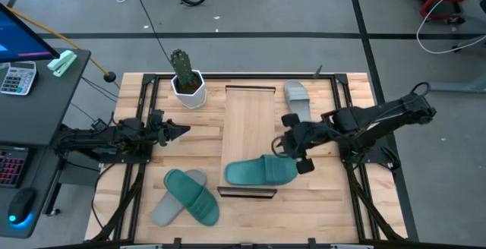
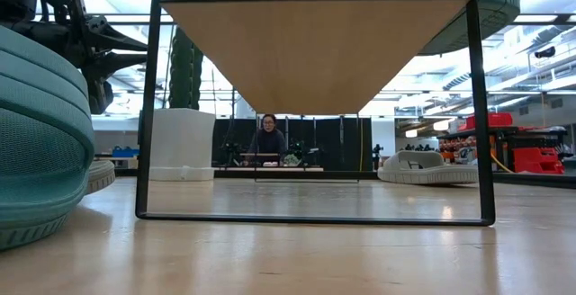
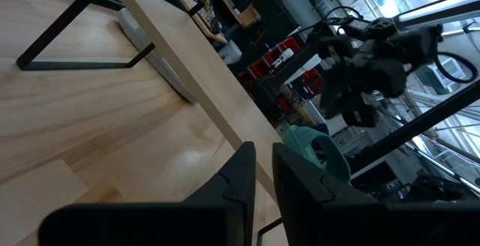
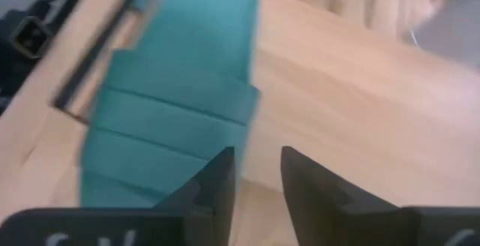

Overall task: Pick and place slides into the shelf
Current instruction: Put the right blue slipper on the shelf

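Note:
The shelf (image 1: 249,127) is a long light-wood board on dark rails in the middle of the table. One teal slide (image 1: 262,171) lies sole down across its near end. My right gripper (image 1: 291,149) hovers open just right of and above that slide (image 4: 172,96), with nothing between its fingers. A grey slide (image 1: 298,97) lies on the table at the shelf's far right. Another teal slide (image 1: 192,196) lies partly on top of a grey slide (image 1: 168,207) at the near left. My left gripper (image 1: 181,131) waits at the table's left, shut and holding nothing.
A cactus in a white pot (image 1: 187,82) stands at the far left of the table. A desk with a calculator (image 1: 17,77) and a monitor lies beyond the left edge. In the low view a person (image 2: 268,138) sits far behind the table.

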